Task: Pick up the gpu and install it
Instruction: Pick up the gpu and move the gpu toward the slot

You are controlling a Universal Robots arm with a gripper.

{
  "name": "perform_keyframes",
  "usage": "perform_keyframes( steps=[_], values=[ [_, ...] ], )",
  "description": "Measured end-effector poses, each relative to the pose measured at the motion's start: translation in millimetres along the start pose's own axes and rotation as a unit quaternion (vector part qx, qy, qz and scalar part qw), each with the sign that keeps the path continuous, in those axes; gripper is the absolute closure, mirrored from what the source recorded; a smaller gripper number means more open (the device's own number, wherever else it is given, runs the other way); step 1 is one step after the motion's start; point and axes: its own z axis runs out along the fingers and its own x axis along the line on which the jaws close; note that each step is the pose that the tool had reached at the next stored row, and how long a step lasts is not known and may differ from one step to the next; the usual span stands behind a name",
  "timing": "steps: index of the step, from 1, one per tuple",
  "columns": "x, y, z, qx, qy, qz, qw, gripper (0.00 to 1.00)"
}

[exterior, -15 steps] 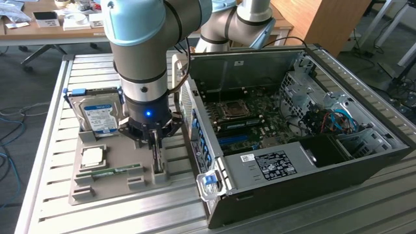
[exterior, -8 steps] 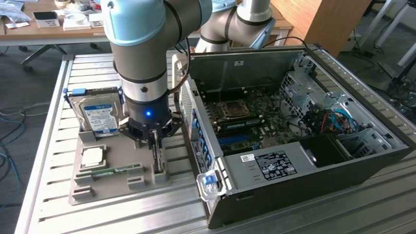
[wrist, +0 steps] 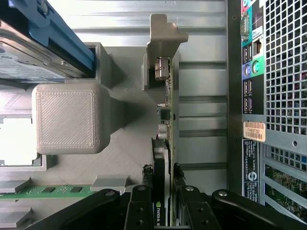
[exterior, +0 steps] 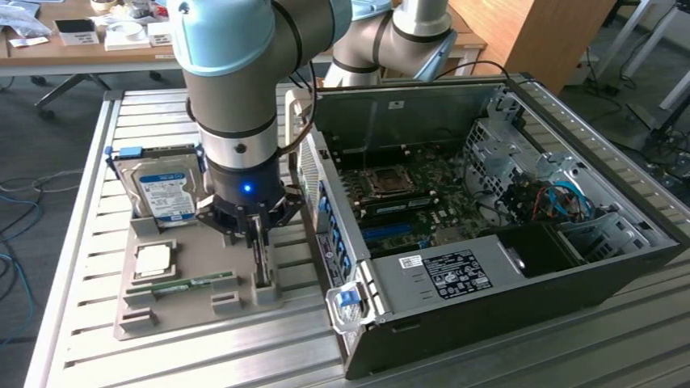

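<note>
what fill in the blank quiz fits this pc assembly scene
1. The end effector is closed on the ____, which stands on edge in the gray tray.
2. The RAM stick lying in that tray is ____.
3. The open computer case sits to the exterior view's ____ of the tray.
Missing: gpu; green; right

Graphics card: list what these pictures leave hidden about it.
1. Exterior view: the gripper covers the top of the graphics card; the rest is a thin sliver in its holder.
2. Wrist view: the card is edge-on, neither face can be read, and the picture's edge cuts off its end beyond the gripper.
</note>
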Motion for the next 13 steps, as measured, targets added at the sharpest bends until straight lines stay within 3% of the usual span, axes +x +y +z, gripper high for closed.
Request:
perform_keyframes(
  steps=[5, 13],
  values=[
    [0.0, 0.1, -1.6, -0.0001, -0.0001, 0.0, 1.0, 0.73],
    [-0.3, 0.7, -14.9, 0.0, 0.0, 0.0, 1.0, 0.73]
  ],
)
